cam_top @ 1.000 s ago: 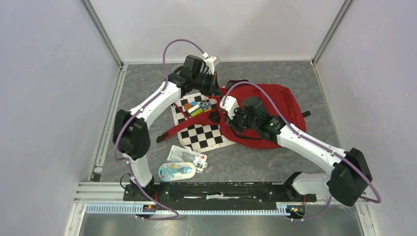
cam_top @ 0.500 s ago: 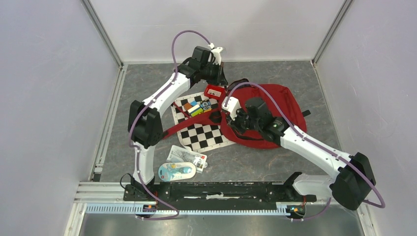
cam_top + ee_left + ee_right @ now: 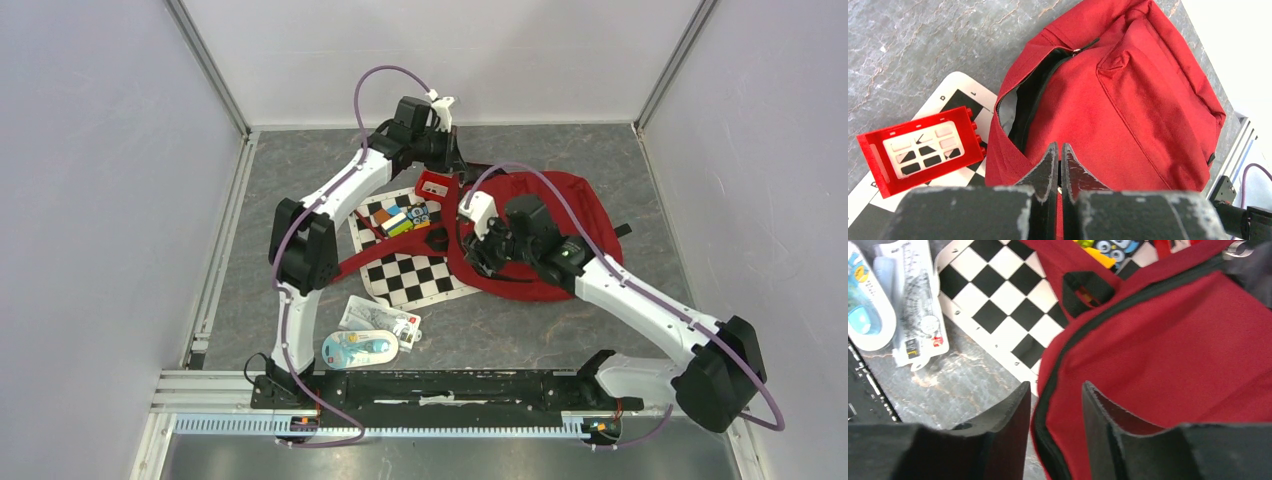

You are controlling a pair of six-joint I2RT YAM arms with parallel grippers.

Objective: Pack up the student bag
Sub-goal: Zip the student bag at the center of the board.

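Observation:
The student bag, a large red backpack with black zippers, lies right of centre, partly on a checkerboard mat. Its zipped mouth gapes, showing grey lining. My left gripper is at the bag's far left corner. It is shut, and a tented fold of red fabric rises to its fingertips. My right gripper is over the bag's near left side. In the right wrist view it is open, its fingers standing either side of the black zipper edge without pinching it.
A red plastic box and coloured blocks lie on the mat beside the bag. Packaged stationery and a blue-and-white blister pack lie near the front rail. A black bag handle loop lies on the mat.
My right gripper has opened, letting go of the bag's zipper edge, and has shifted slightly right. My left arm has moved farther away, still shut, uncovering the red box.

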